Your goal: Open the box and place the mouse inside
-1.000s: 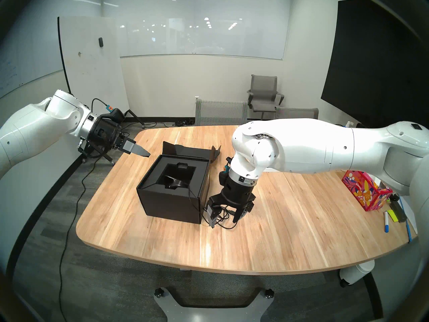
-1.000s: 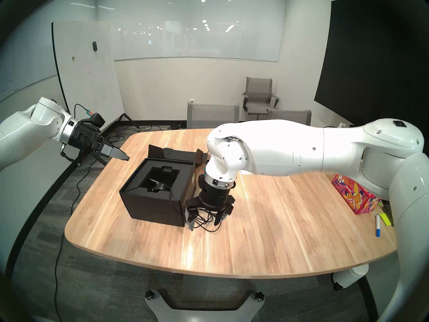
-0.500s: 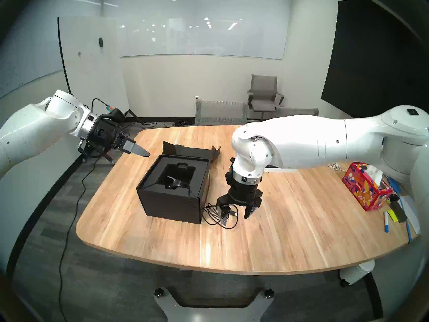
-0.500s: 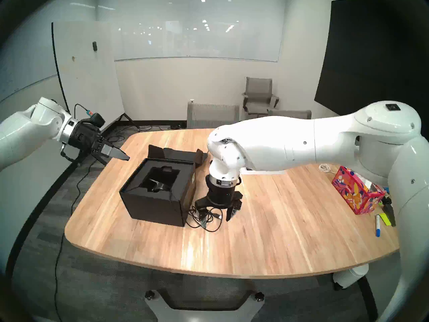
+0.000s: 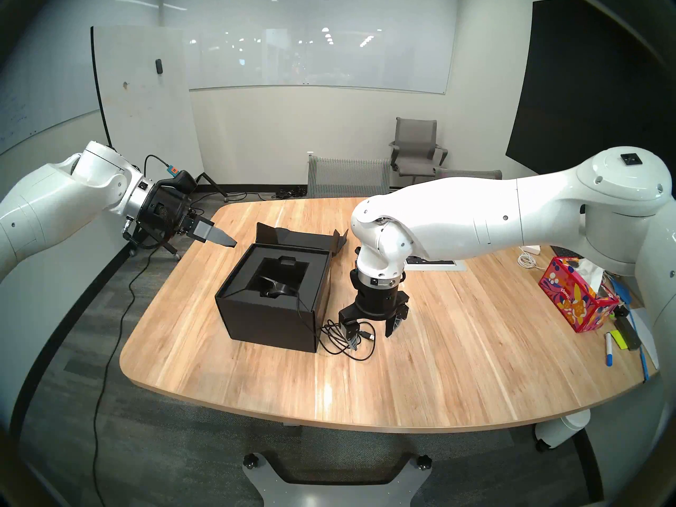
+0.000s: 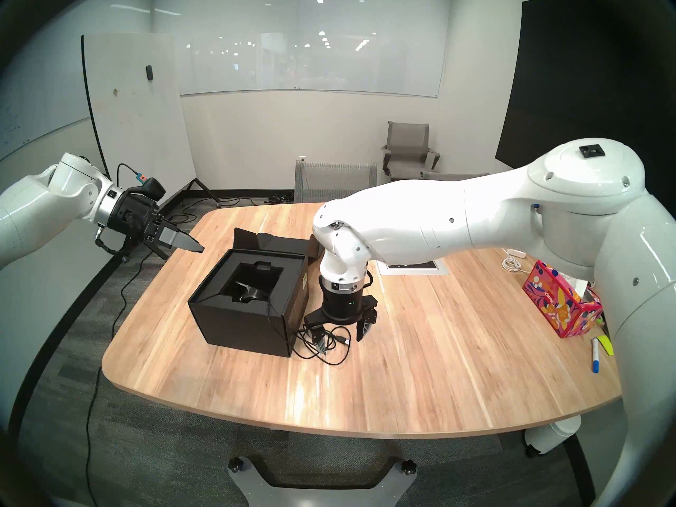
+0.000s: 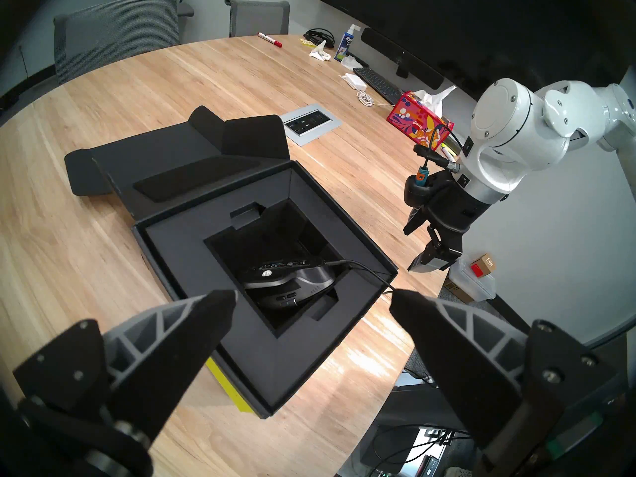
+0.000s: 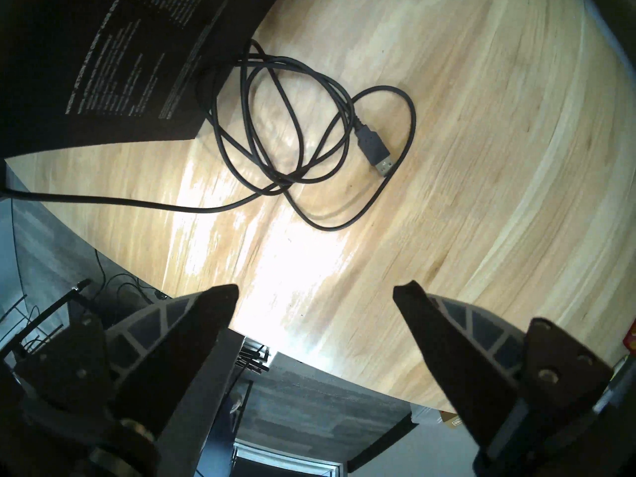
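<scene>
The black box [image 5: 270,318] stands open on the wooden table [image 5: 402,385], its lid [image 5: 300,237] folded back flat. The black mouse [image 5: 276,289] [image 7: 292,282] lies tilted in the foam cutout. Its cable runs over the box's right rim down to a loose coil [image 5: 345,339] [image 8: 303,135] on the table, ending in a USB plug [image 8: 375,149]. My right gripper [image 5: 371,339] [image 6: 341,343] [image 8: 315,290] hangs open just above that coil, holding nothing. My left gripper [image 5: 205,249] [image 7: 313,299] is open and empty, hovering over the table's left part, left of the box.
A red floral tissue box [image 5: 574,301], markers [image 5: 609,349] and a white charger cable [image 5: 526,259] sit at the table's right end. A grey power panel [image 5: 431,263] is set into the table behind my right wrist. Chairs [image 5: 347,177] stand at the far side.
My right gripper has moved right, away from the box, and lowered slightly, still open; its elbow has risen. The cable coil stays on the table. The left arm has not moved.
</scene>
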Controlling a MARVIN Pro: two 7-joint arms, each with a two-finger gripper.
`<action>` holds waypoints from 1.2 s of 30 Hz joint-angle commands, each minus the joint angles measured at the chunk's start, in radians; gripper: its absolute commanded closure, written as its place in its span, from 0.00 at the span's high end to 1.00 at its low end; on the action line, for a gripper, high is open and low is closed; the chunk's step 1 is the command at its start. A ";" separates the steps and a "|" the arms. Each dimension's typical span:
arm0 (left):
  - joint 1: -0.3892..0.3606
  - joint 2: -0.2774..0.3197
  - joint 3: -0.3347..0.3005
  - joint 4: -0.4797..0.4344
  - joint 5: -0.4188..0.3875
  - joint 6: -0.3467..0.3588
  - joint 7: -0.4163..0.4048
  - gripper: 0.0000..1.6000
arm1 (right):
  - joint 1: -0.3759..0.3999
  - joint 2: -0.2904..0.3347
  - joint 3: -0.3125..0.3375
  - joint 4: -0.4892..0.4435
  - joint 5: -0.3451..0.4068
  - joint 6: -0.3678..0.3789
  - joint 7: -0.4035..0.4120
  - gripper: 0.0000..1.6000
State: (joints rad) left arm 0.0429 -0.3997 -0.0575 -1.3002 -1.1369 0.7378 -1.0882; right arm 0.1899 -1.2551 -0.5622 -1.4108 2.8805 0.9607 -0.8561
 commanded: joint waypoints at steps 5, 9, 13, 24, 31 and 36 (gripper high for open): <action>-0.020 -0.001 -0.014 0.000 -0.005 -0.002 -0.018 1.00 | 0.030 -0.049 -0.024 0.020 -0.001 -0.001 0.047 1.00; -0.020 -0.001 -0.014 0.000 -0.006 -0.002 -0.018 1.00 | 0.033 -0.052 -0.034 0.023 -0.001 -0.001 0.067 1.00; -0.020 -0.001 -0.013 0.000 -0.005 -0.002 -0.019 1.00 | 0.037 -0.055 -0.051 0.022 -0.001 -0.001 0.089 1.00; -0.021 -0.001 -0.013 0.001 -0.005 -0.002 -0.021 1.00 | 0.037 -0.066 -0.099 0.025 -0.001 -0.001 0.149 1.00; -0.021 -0.002 -0.012 0.002 -0.004 -0.002 -0.023 1.00 | 0.045 -0.083 -0.128 0.032 -0.001 -0.001 0.175 1.00; -0.022 -0.002 -0.011 0.002 -0.003 -0.002 -0.025 1.00 | 0.043 -0.098 -0.149 0.048 -0.001 -0.001 0.196 1.00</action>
State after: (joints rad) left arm 0.0411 -0.3997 -0.0555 -1.2995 -1.1365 0.7376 -1.0893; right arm 0.2111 -1.3355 -0.7003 -1.3793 2.8805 0.9607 -0.6834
